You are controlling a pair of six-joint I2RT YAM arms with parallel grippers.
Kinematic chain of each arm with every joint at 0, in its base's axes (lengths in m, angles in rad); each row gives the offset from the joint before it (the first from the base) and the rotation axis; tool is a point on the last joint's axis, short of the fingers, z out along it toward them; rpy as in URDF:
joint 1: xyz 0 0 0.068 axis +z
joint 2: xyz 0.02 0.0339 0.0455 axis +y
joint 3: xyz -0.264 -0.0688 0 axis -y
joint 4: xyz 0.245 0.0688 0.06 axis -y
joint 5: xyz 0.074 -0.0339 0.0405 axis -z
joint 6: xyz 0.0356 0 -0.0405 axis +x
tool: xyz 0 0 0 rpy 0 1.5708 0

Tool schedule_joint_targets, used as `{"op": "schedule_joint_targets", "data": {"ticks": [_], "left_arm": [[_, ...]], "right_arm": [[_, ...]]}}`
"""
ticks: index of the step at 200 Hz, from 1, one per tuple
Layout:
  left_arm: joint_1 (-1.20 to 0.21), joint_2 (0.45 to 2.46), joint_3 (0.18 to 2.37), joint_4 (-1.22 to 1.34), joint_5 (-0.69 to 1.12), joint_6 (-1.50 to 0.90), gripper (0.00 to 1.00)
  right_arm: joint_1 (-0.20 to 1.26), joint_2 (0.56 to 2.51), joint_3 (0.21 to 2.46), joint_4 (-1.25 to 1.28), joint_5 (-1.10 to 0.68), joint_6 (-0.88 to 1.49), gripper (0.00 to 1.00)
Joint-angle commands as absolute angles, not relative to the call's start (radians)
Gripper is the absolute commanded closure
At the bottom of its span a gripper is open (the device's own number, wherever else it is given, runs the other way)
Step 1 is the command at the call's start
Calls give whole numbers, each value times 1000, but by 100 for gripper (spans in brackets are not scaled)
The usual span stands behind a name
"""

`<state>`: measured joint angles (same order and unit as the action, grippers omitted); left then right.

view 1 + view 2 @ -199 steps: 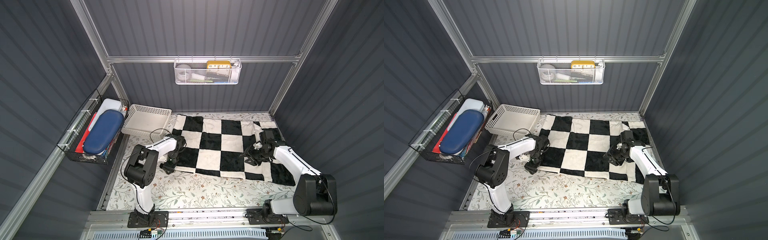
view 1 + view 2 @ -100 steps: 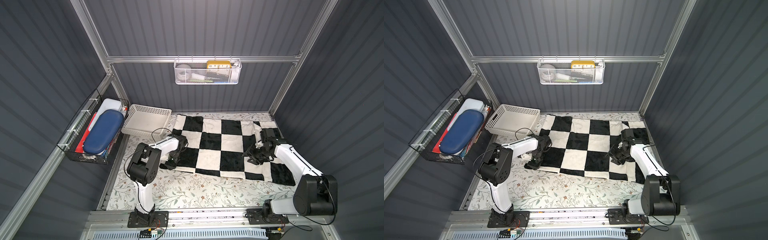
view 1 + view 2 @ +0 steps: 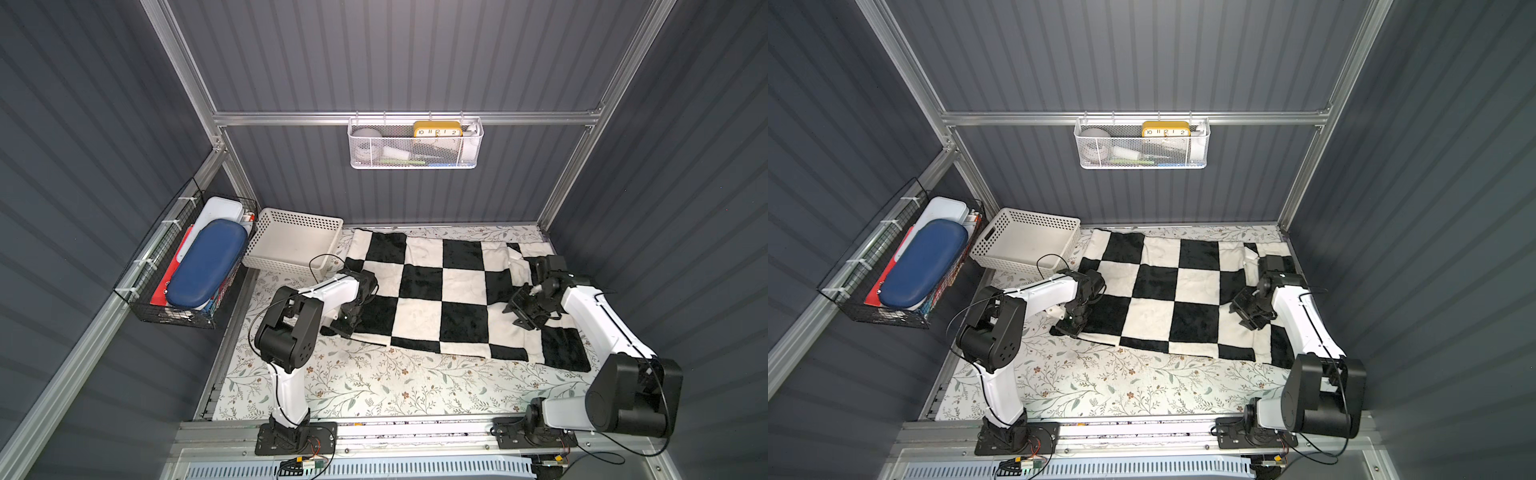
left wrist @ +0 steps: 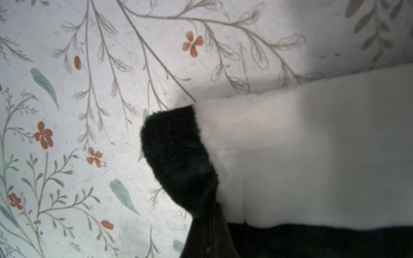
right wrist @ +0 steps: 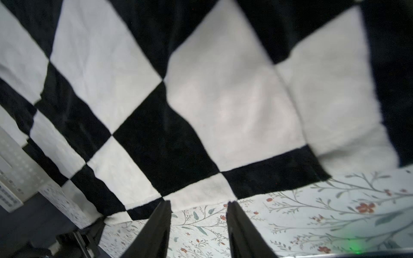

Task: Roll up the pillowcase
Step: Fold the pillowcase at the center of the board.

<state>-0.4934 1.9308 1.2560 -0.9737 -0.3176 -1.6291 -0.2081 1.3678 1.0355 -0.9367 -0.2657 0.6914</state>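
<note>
Pillowcase (image 3: 440, 291) is spread flat on the far half of the floral counter (image 3: 374, 386), left edge just beside the white basket (image 3: 291, 245). Left pincer (image 4: 213, 223) is clamped together on its black near-left corner. Right pincer (image 5: 199, 203) has fingers apart, nothing between them, hovering over the cloth's right side.
</note>
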Motion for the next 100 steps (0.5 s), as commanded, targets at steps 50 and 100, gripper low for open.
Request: {"op": "schedule_joint_targets", "data": {"ticks": [50, 100], "left_arm": [[-506, 1889, 1273, -911, -286, -1454, 100], [-506, 1896, 1301, -885, -252, -1368, 99]], "right_arm": [[-687, 1460, 1042, -1076, -4, 746, 49], [-805, 1493, 979, -1036, 85, 774, 42]]}}
